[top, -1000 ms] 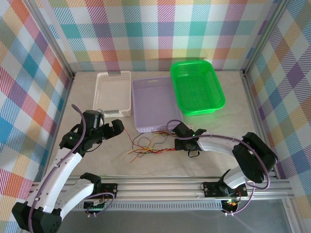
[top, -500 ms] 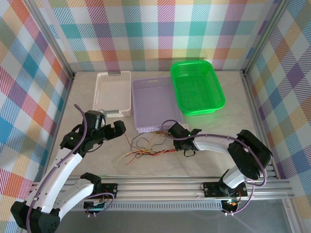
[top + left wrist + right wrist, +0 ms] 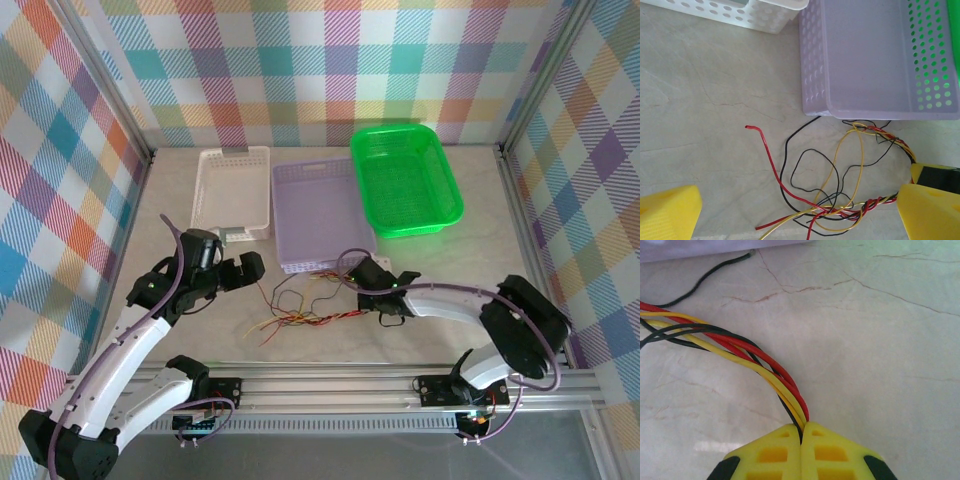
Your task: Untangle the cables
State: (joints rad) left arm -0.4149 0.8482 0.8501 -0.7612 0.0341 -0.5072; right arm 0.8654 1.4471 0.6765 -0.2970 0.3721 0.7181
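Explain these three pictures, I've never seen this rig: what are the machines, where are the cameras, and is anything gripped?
These are two robot arms bolted at the near edge of the table, each ending in a two-finger gripper. The wide picture looks down from above and behind them. The other two come from a camera on each wrist, so the yellow wedges are that gripper's own fingers. On the table lies a tangle of thin red, black and yellow cables, with a white basket, purple basket and green basket behind. The right gripper is shut on the end of the twisted bundle. The left gripper is open beside the tangle, holding nothing.
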